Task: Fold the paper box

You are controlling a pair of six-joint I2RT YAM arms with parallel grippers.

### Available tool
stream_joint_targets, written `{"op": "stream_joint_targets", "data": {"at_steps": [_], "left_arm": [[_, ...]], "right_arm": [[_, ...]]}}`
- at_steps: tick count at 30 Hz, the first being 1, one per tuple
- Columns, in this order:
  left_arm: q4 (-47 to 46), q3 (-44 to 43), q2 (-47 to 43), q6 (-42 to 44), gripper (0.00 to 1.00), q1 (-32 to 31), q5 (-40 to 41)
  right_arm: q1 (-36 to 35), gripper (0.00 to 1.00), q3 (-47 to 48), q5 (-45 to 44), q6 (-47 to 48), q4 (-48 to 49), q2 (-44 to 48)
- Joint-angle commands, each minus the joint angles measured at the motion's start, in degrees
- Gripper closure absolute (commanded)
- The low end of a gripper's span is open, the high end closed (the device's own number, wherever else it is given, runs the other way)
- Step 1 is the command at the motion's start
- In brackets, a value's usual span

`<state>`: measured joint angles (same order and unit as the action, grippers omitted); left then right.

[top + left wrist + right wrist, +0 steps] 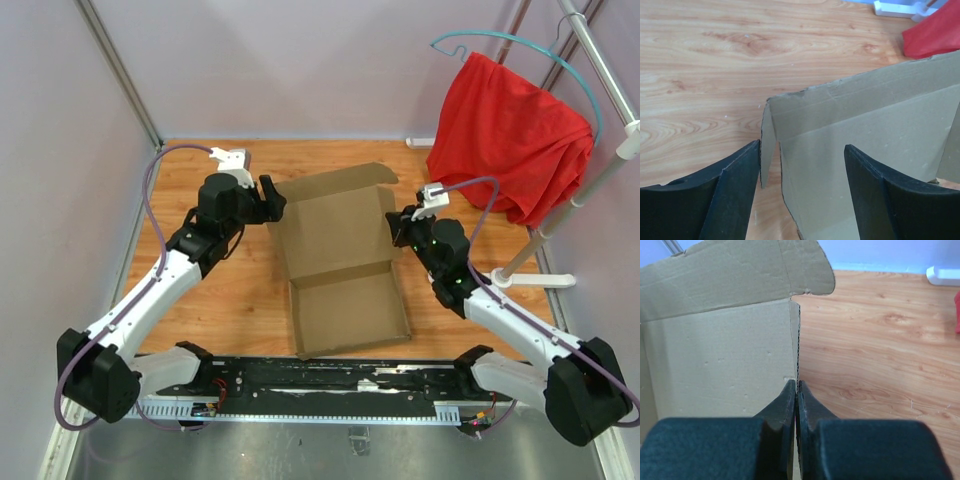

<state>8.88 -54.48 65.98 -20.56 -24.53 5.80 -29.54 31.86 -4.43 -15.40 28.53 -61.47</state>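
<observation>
Box: brown cardboard mailer box [345,270], walls raised, bare inside.
Left gripper [802,150]: fingers apart, around left wall.
Right gripper [796,387]: clamped on right wall.
Hidden: that wall's base.

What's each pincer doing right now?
Left pincer: open, around a corner of the plain brown cardboard box.
Right pincer: shut on that box's side wall.

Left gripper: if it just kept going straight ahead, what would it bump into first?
Probably the paper box: its raised left wall stands between the open fingers of the left gripper, so cardboard comes first. The exact gap is unclear.
</observation>
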Motion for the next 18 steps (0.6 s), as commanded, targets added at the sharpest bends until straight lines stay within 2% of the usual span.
{"op": "stream_joint_targets", "data": {"at_steps": [1, 6, 11, 14, 17, 18], "left_arm": [[-3.1, -0.29, -2.01, 3.54, 0.29, -0.25, -5.14], [-2.64, -0.13, -1.51, 4.47, 0.4, -0.26, -4.27], [1.52, -1.45, 1.86, 3.23, 0.41, -0.25, 5.66], [1.54, -1.64, 3.32, 2.7, 0.47, -0.25, 8.21], [0.91, -2.02, 4.77, 2.13, 0.64, -0.25, 8.42], [0.47, -2.03, 4.92, 1.99, 0.75, -0.26, 8.42]], "right_arm": [[0.54, 0.99, -1.04, 1.09, 0.7, 3.45, 3.71], [0.54, 0.99, -1.76, 0.74, 0.83, 2.6, 5.1], [0.54, 0.99, -2.06, 0.73, 0.69, 2.28, 5.48], [0.54, 0.99, -2.21, 0.95, 0.65, 2.31, 5.49], [0.54, 0.99, -2.45, 1.06, 0.68, 2.25, 5.51], [0.54, 0.99, -2.53, 1.04, 0.64, 2.19, 5.53]]}}
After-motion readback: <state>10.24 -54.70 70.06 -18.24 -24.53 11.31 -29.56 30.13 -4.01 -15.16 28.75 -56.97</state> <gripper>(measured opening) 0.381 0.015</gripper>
